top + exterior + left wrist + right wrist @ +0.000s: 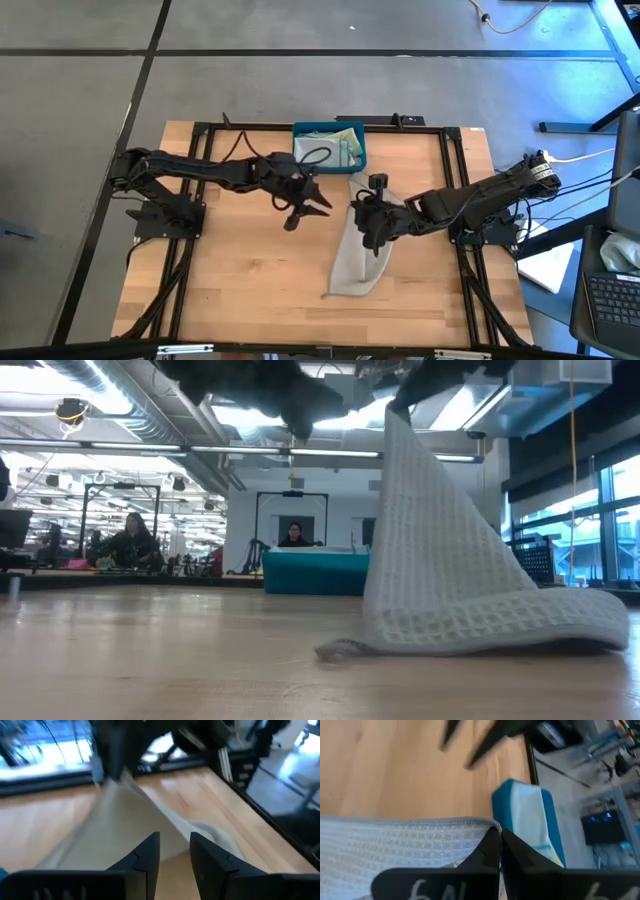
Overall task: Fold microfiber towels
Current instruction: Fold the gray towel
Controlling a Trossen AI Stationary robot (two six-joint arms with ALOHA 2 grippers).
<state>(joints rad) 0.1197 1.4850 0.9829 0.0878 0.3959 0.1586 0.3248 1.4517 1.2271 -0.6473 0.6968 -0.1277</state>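
The right gripper (377, 240) is clenched on a corner of the pale grey-beige towel (362, 255), hoisting it into a tent over the right-centre of the desk (250, 290) while its lower end drags on the wood toward the near edge, likely to shake it flat for folding. The left gripper (298, 212) hovers empty near the middle, fingers parted, seemingly ready to catch a second corner. More towels wait in the teal-blue bin (357, 160) at the far edge.

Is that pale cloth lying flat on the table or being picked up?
Partly lifted. The right hand, shut on one edge of the grey-beige towel, holds it up like a tent while its lower end rests bunched on the table.
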